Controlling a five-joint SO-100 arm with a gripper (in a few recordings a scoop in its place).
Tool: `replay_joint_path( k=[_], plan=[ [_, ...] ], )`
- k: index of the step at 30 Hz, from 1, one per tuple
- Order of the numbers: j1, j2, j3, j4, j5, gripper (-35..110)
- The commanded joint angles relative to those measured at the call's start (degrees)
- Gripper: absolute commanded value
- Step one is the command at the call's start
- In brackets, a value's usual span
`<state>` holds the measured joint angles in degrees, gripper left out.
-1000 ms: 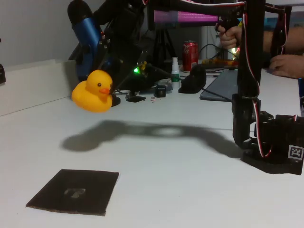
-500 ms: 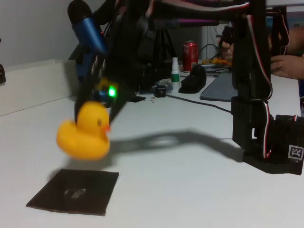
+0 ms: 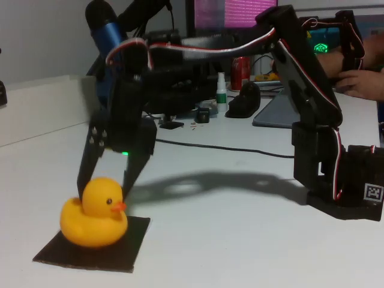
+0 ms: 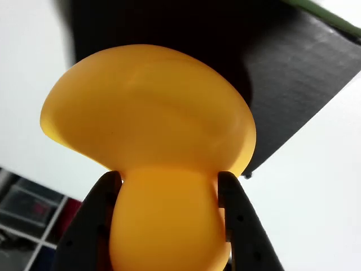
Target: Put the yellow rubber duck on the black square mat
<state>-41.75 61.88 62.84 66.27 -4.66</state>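
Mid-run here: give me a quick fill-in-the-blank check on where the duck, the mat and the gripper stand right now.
1. The yellow rubber duck sits on the black square ____.
2. In the fixed view, the duck's orange beak points toward the picture's ____.
3. The gripper has its two fingers on either side of the duck's ____.
4. In the fixed view, a red ____ stands among the clutter behind the arm.

Missing words: mat; right; head; can
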Motion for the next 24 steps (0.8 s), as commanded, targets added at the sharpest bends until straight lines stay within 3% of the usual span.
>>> replay_joint_path(
  k=[1, 24],
  plan=[
    [-1.32, 2.46, -2.81, 0.26, -0.88, 12],
    [-0.62, 1.76, -2.81, 0.26, -0.88, 13]
  ],
)
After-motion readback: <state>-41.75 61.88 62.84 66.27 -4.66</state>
